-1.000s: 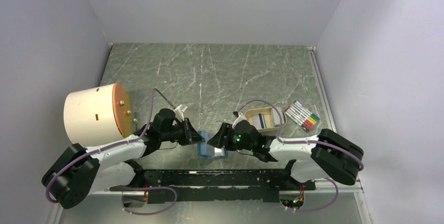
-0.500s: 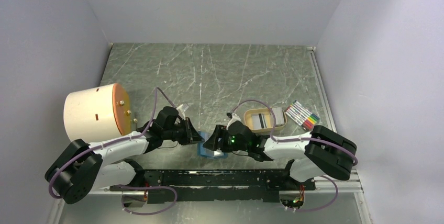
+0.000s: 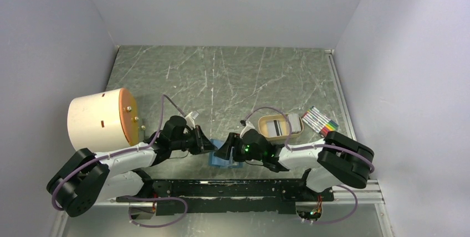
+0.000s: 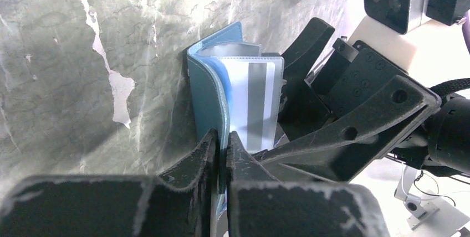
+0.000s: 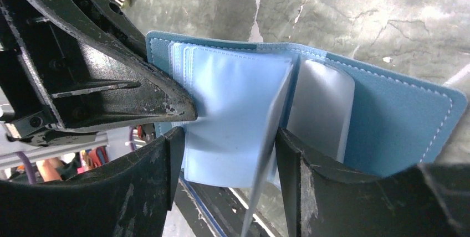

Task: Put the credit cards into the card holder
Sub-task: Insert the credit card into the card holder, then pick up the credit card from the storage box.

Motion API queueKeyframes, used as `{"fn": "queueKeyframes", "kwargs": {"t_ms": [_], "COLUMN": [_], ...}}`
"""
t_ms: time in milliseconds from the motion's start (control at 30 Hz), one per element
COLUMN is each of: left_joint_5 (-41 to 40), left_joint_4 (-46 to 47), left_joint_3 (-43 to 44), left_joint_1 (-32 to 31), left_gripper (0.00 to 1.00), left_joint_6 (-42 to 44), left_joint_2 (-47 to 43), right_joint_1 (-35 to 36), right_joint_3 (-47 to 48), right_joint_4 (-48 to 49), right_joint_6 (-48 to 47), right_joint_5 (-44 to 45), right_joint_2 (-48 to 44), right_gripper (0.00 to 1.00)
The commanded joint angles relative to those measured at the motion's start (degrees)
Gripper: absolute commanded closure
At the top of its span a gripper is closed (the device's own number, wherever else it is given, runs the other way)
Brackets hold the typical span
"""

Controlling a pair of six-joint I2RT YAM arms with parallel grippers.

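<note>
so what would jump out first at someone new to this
The two grippers meeting at the near middle of the table: the left gripper is pinched shut on the teal cover of the card holder, holding it open, while the right gripper straddles its clear sleeves with jaws apart. Next, the big cream drum at the left edge and the pack of markers at the right.

Card holder (image 5: 399,120): open mid-frame, teal cover on the table (image 5: 360,10).
Sleeves (image 5: 233,109): clear, fanned up.
Right tool (image 5: 228,137): fingers apart, straddling them from below.
Left tool (image 5: 185,112): upper left, tip at the holder's left edge.
</note>
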Motion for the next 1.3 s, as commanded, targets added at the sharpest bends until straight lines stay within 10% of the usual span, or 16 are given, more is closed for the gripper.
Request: {"fn": "queueKeyframes", "kwargs": {"t_ms": [0, 667, 1267], "left_joint_5": [1.0, -4.5, 2.3], "left_joint_4": [-0.4, -6.0, -11.1], "left_joint_3": [1.3, 3.3, 9.1], "left_joint_1": [-0.5, -0.4, 2.1], "left_gripper": [0.91, 0.91, 0.91], "left_joint_6": [0.4, 7.2, 16.4], "left_joint_2": [-0.8, 2.3, 6.5], "right_joint_1": [-0.8, -4.8, -28.5], "right_joint_3": [-2.2, 14.8, 25.4], "right_joint_4": [-0.6, -45.5, -67.1], "right_joint_6": [1.1, -16.0, -28.6], "right_joint_5": [2.6, 27.5, 37.5], "right_joint_2": [-3.2, -17.8, -10.1], "right_gripper": [0.36, 0.32, 0.31]}}
